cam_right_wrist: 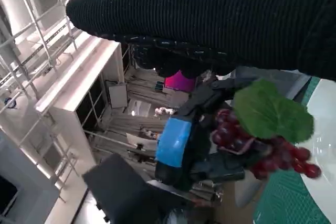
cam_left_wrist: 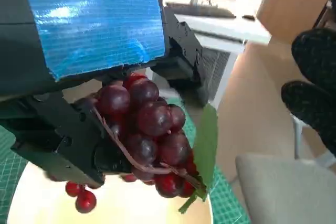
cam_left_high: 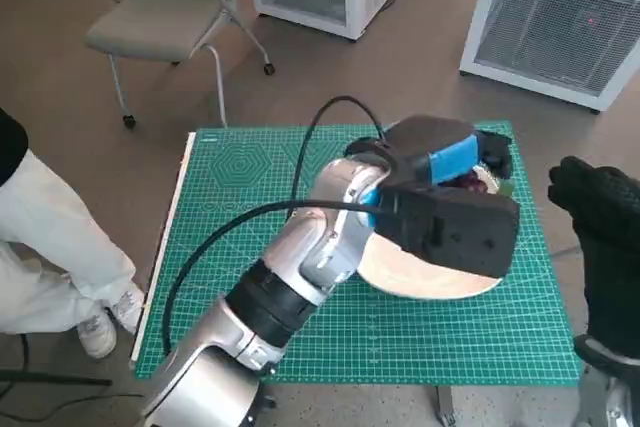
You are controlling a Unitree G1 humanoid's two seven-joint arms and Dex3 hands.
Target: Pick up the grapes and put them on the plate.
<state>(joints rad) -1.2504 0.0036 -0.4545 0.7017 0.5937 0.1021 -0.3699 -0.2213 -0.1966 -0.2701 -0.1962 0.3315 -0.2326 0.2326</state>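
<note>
My left hand (cam_left_high: 452, 165) holds a bunch of dark red grapes (cam_left_wrist: 147, 129) with a green leaf (cam_left_wrist: 206, 145), just above the pale plate (cam_left_high: 430, 282). In the head view only a bit of the grapes (cam_left_high: 468, 180) and the leaf (cam_left_high: 507, 188) peeks out past the hand, over the plate's far side. The right wrist view shows the left hand (cam_right_wrist: 181, 142) gripping the grapes (cam_right_wrist: 247, 145) from the side, the leaf (cam_right_wrist: 270, 111) on top, the plate (cam_right_wrist: 325, 129) beneath. My right hand (cam_left_high: 598, 207) in its black glove hovers off the table's right edge, holding nothing.
The green cutting mat (cam_left_high: 250, 207) covers the table. A grey chair (cam_left_high: 165, 17) stands beyond the far left corner, white cabinets (cam_left_high: 555, 22) at the back. A person's white-trousered leg and shoe (cam_left_high: 60, 247) are at the left of the table.
</note>
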